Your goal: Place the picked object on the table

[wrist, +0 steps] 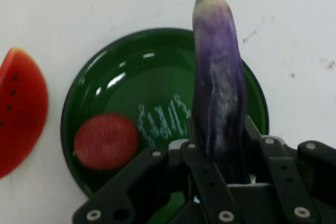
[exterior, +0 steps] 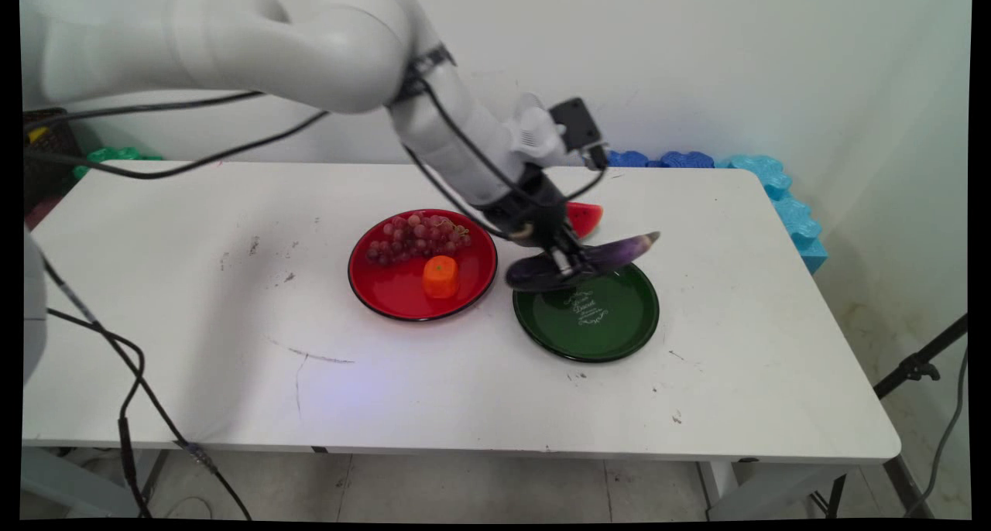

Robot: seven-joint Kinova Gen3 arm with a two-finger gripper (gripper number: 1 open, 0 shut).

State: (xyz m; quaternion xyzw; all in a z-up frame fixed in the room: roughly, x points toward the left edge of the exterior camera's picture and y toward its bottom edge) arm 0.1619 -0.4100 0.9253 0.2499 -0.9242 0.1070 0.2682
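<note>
My gripper (exterior: 569, 264) is shut on a long purple eggplant (exterior: 619, 250), gripping it near its dark thick end. The eggplant hangs just above the far rim of a green plate (exterior: 604, 337), its pale tip pointing right. In the hand view the eggplant (wrist: 218, 66) runs up from between the fingers (wrist: 190, 153) over the green plate (wrist: 131, 77), whose glossy floor shows white lettering and holds a round red fruit (wrist: 105, 141). A red watermelon slice (exterior: 584, 217) lies on the table just behind the gripper; in the hand view the slice (wrist: 18, 108) lies left of the plate.
A red plate (exterior: 387, 283) left of the green one holds a bunch of red grapes (exterior: 418, 237) and a small orange piece (exterior: 440, 276). Blue foam blocks (exterior: 774, 183) line the table's far right corner. Black cables hang at the left.
</note>
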